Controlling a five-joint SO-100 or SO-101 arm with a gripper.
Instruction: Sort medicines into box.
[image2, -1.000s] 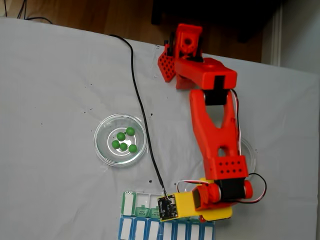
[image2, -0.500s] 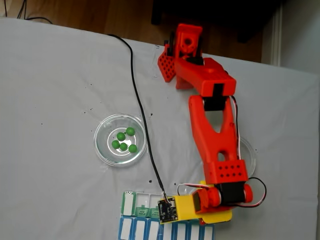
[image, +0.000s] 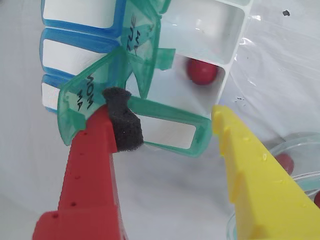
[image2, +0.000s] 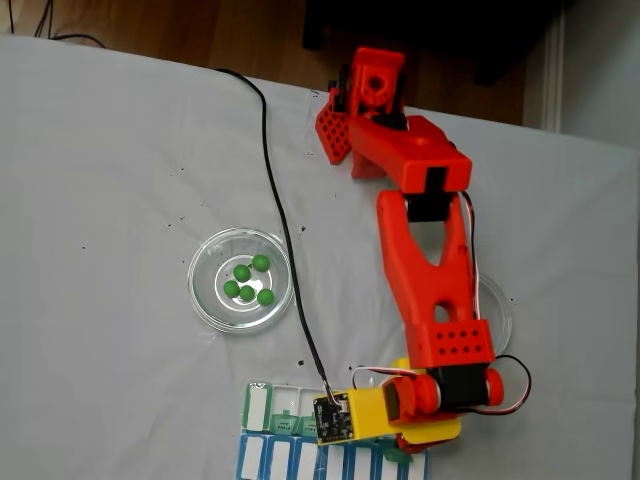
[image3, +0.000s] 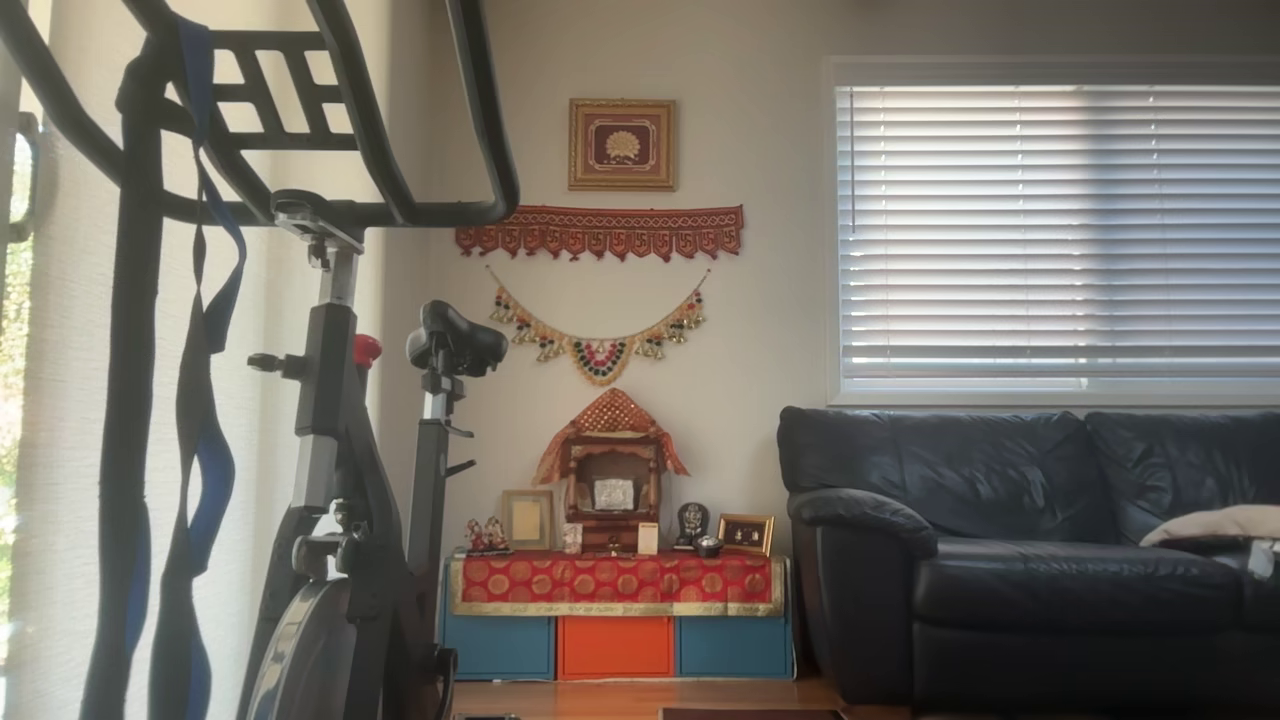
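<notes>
In the fixed view the wrist and the yellow part of the arm (image2: 425, 330) cover the middle of the box (image2: 272, 408), so only its left compartments show there, and the blue-lidded row (image2: 290, 460) below it is cut by the picture's lower edge. A glass dish (image2: 500, 310) behind the forearm is mostly hidden; only its rim shows.

In the wrist view the end effector (image: 170, 125) is wide open and holds nothing. Its red finger (image: 92, 170), with a black foam pad (image: 122, 122) at the tip, rests against the raised green lid; the yellow finger (image: 255, 170) stands apart on the right side. The box (image: 220, 65) lies just beyond the fingertips, with its open white compartments between and above them. One dark red ball (image: 201, 71) lies in a compartment, partly hidden by the wall, a little above the gap between the fingers. Another red ball (image: 284, 162) is seen behind the yellow finger, inside a glass dish; it is half covered.

The nearest lid reads "MON", the next one "TUE"; the smaller letters under them I cannot read surely.

In the fixed view five green balls (image2: 247, 281) lie in the other dish (image2: 205, 300) on the white surface (image2: 110, 220), well apart from the end effector.
</notes>
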